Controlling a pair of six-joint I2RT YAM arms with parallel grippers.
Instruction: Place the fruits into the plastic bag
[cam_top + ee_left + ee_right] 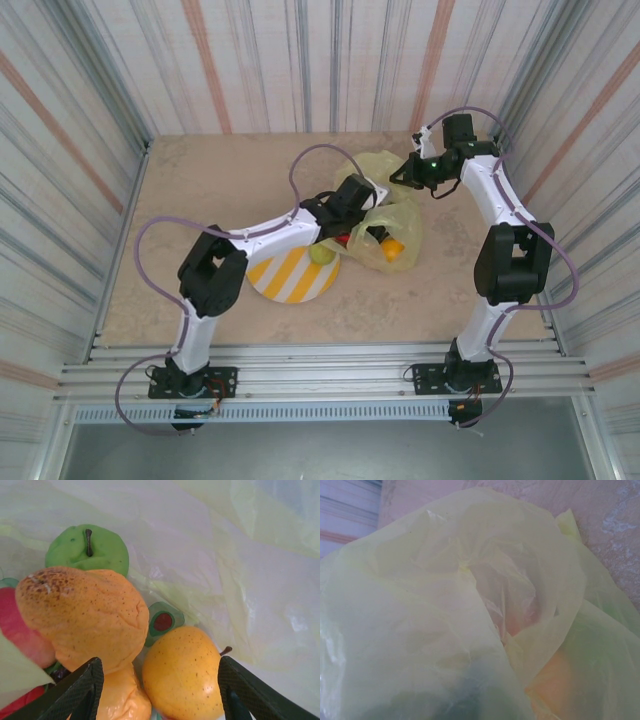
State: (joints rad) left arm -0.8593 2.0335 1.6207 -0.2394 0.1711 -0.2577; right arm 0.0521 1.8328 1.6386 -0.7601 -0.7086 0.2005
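While the left arm is reaching across the surface point(200, 190) into the mouth of the plastic bag point(392, 215), the left hand point(159, 666) is hanging over the fruits inside with its fingers apart, clamped on nothing. In the left wrist view a yellow-orange fruit point(182, 675) is lying between the two dark fingers. A speckled orange pear point(85, 620) is leaning just beside the finger at the picture's left; whether they are touching cannot be told. Behind the pear a green apple point(87, 550) is sitting with its stem towards the camera, and a red fruit point(20, 630) is showing at the left edge. One avocado print point(162, 621) is peeking out between the pear and the yellow-orange fruit.

From above, the bag is lying mid-surface, just beside the striped plate point(285, 282). A yellow-green fruit point(321, 255) is resting at the plate's rim by the bag's mouth. The left arm is covering most of that mouth, so little of the opening is showing.

The right hand point(402, 172) is sitting at the bag's far edge with its fingers together; whether film is pinched between them cannot be told. In the right wrist view crumpled film is veiling the contents, with an orange glow and a dark greenish shadow coming through it.
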